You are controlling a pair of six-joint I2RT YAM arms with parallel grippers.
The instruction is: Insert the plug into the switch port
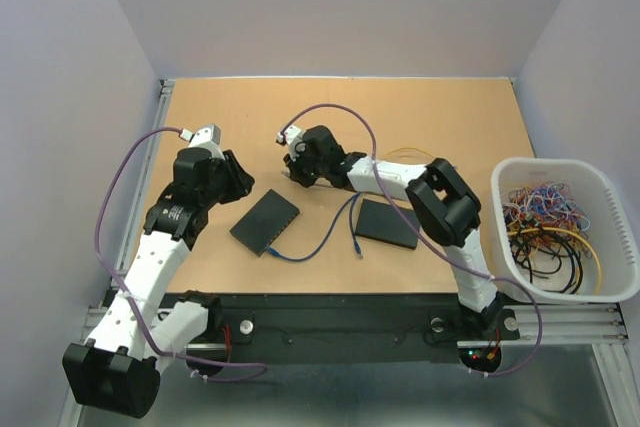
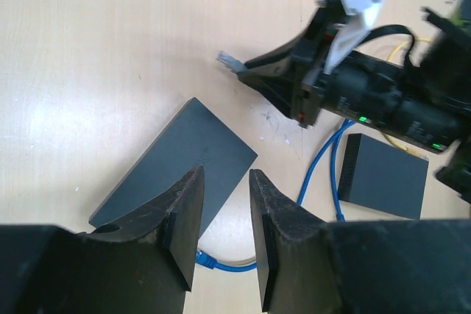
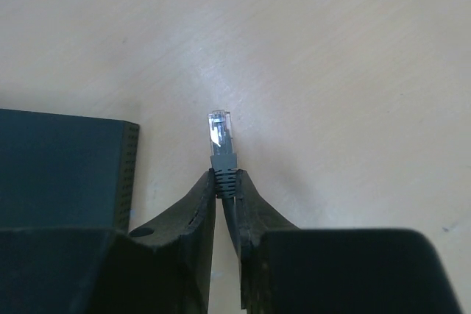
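A flat black switch (image 1: 265,220) lies left of the table's centre, and also shows in the left wrist view (image 2: 180,161) and the right wrist view (image 3: 62,170). My right gripper (image 1: 293,171) is shut on the boot of a grey cable, with its clear plug (image 3: 221,129) sticking out past the fingertips. It hovers just beyond the switch's far right corner, apart from it. The plug also shows in the left wrist view (image 2: 229,61). My left gripper (image 2: 224,176) is open and empty, above the switch's left side (image 1: 238,183).
A second black box (image 1: 388,224) lies right of centre. A blue cable (image 1: 315,242) runs between the two boxes, with one plug (image 2: 206,259) by the switch's near edge. A white basket (image 1: 612,205) of tangled cables stands at the right edge.
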